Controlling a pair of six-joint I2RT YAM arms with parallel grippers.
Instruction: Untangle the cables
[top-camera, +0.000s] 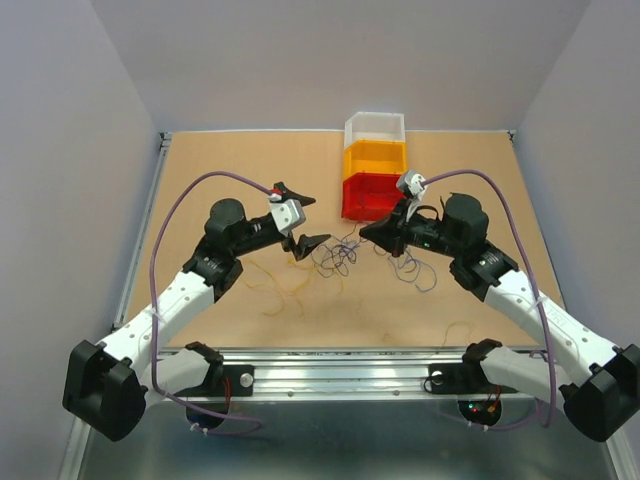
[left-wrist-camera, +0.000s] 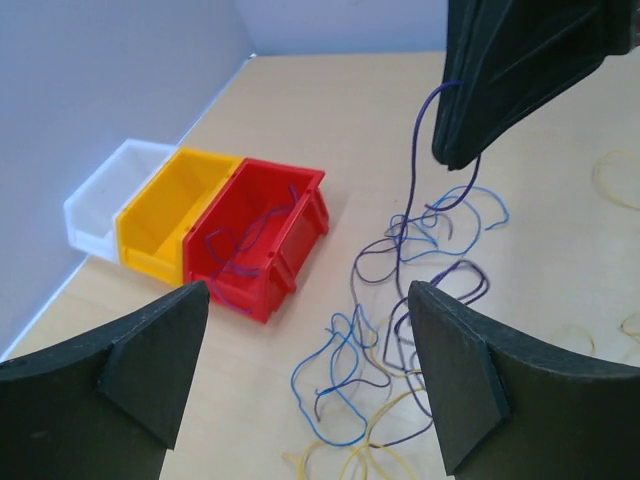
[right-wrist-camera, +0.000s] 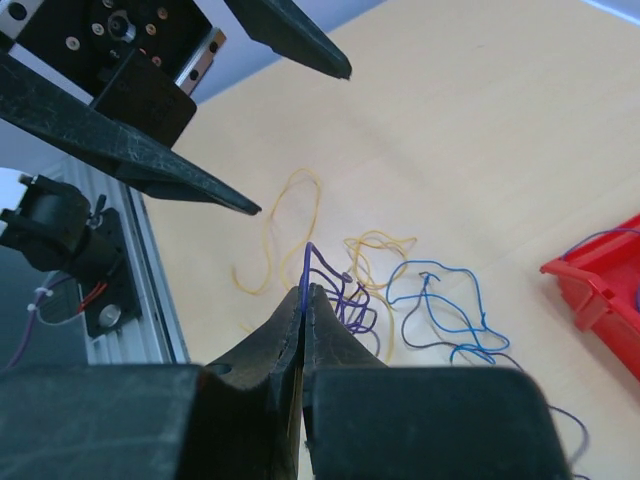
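Between my shut right jaws: thin dark-purple wire (left-wrist-camera: 411, 170); tangle of thin blue, purple, yellow cables (top-camera: 338, 257) lies just below them on tan surface (top-camera: 250, 160). Left jaws wide, empty. I'd lift slowly, straight, watching snags.

Tan board tabletop (top-camera: 230, 170) across the middle of the frame, edged with a silvery metal frame (top-camera: 340, 358) along the bottom and left side. Boxed in by plain pale grey-lilac walls: back wall (top-camera: 330, 60) at top, left wall (top-camera: 60, 150), right wall (top-camera: 590, 130). Soft, even light, only faint shadows.
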